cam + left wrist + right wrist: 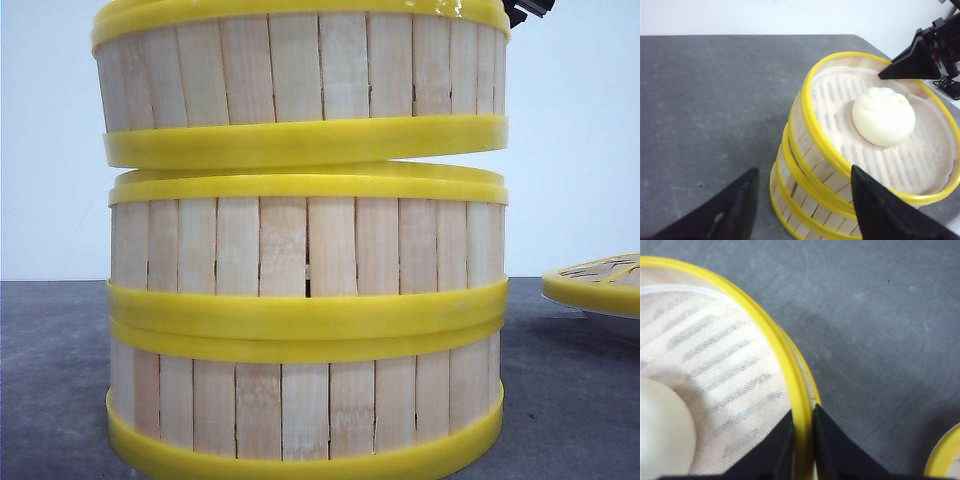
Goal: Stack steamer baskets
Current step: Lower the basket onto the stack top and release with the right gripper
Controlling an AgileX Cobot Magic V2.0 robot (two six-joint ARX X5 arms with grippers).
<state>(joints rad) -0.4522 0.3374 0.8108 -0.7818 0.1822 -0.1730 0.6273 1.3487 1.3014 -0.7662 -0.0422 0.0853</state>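
Steamer basket (300, 85), top of three, hangs tilted with a gap over the two stacked baskets (305, 330); the right gripper (802, 440) pinches its smooth yellow rim between both fingers. Inside lies mesh cloth under a round white bun (883, 116). Beside the stack, the left gripper (802, 202) hovers spread over bare grey table (715, 100).

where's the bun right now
The white bun sits on the cloth liner inside the top steamer basket, which the right hand grips by its rim, tilted just above the two stacked baskets.
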